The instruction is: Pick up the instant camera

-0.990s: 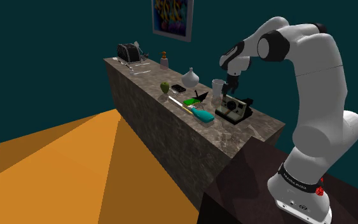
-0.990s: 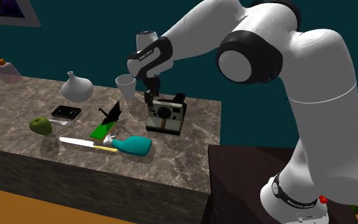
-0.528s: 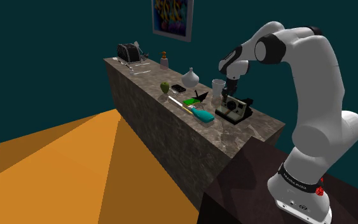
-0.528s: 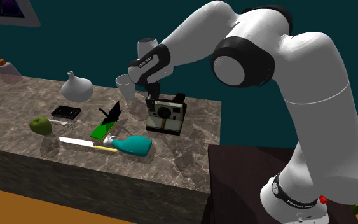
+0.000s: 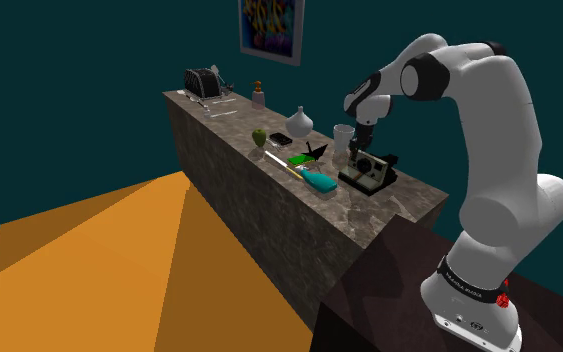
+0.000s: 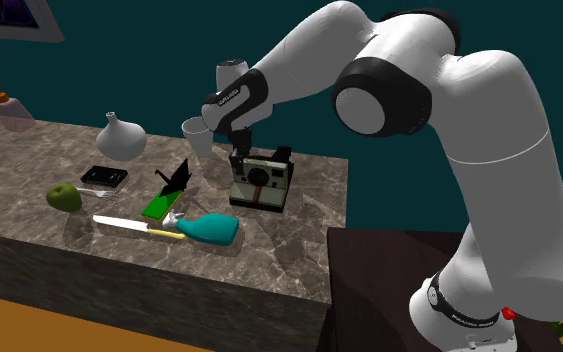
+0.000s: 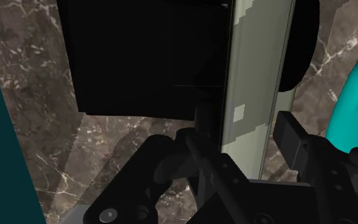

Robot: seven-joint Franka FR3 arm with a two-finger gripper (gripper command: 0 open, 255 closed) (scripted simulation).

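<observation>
The instant camera (image 6: 261, 182), cream-fronted with a black back, stands on the marble counter (image 6: 299, 240) near its right end in the second exterior view. My black gripper (image 6: 239, 155) comes down on the camera's top corner nearest the white cup (image 6: 198, 135). In the shoulder view the gripper (image 5: 360, 151) sits on the camera (image 5: 371, 173). In the wrist view the gripper (image 7: 244, 127) is shut on the camera (image 7: 255, 70), clasping its cream front slab. One finger (image 7: 201, 124) lies against the black body and the other finger (image 7: 293, 130) against the front.
Just in front of the camera lie a teal object (image 6: 212, 228) and a yellow-handled knife (image 6: 134, 224). A black paper crane (image 6: 176, 175) on a green book (image 6: 159, 207), a white vase (image 6: 121, 137), a green apple (image 6: 64, 196) and a toaster (image 5: 202, 82) lie further along the counter.
The gripper came down from just above the camera onto its top and its fingers closed on the front slab. The camera has not moved.
</observation>
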